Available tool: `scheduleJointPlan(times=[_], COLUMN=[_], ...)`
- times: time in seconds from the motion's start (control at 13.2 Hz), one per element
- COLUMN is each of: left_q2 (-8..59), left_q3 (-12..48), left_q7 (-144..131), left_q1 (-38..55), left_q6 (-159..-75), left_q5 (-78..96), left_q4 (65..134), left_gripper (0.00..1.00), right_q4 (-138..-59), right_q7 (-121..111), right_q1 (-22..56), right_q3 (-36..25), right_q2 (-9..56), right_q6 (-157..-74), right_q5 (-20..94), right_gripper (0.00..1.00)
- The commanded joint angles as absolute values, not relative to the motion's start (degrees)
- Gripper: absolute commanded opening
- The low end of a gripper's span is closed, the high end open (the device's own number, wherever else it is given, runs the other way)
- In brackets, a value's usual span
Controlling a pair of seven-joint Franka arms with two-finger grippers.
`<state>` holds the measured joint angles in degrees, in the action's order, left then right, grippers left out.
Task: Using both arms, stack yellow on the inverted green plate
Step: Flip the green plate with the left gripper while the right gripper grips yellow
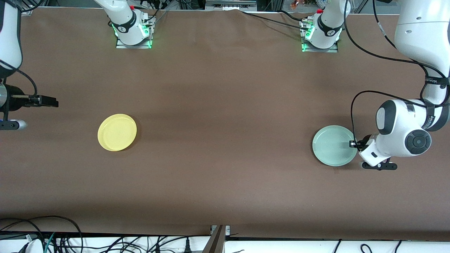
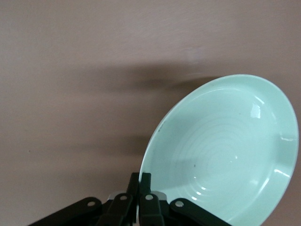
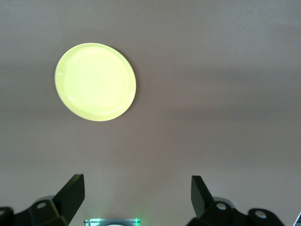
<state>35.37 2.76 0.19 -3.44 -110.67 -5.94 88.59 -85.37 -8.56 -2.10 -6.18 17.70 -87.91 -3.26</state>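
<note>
The green plate was being lifted off the brown table at the left arm's end, open side up, its rim pinched between the closed fingers of the left gripper, which reached in from the table's end. The yellow plate sat well apart, toward the right arm's end. The right gripper was moving with fingers spread wide, holding nothing, the yellow plate still well below it.

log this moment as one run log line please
left gripper: jaws shut on green plate rim | right gripper: open, moving | yellow plate: on table, untouched
</note>
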Motion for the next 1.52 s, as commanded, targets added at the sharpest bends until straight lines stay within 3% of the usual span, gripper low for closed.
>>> scheduleJointPlan(times=[0.0, 0.3, 0.76, 1.44], left_q2=[35.8, 35.8, 37.5, 47.4], left_q3=[2.2, 1.7, 1.6, 1.4], left_q7=[-3.8, -16.7, -37.3, -42.5], left_q1=[1.3, 13.6, 33.4, 50.1], left_q6=[-103.6, -96.6, -88.7, -83.3], left_q5=[-7.4, -14.8, -31.8, -57.5], left_q4=[81.6, 76.5, 75.9, 72.6], left_gripper=[0.00, 0.00, 0.00, 0.00], right_q4=[-87.2, -95.8, -108.4, -110.8], right_q7=[-8.1, -7.7, -7.6, -8.6], right_q1=[-2.9, -3.2, -4.3, -5.4], right_q3=[-5.9, -5.9, -5.9, -5.9], right_q2=[22.0, 22.9, 23.9, 29.0], right_q6=[-92.4, -103.4, -121.3, -125.3], right_q5=[-2.8, -1.1, 2.3, 11.4], right_gripper=[1.00, 1.00, 1.00, 1.00])
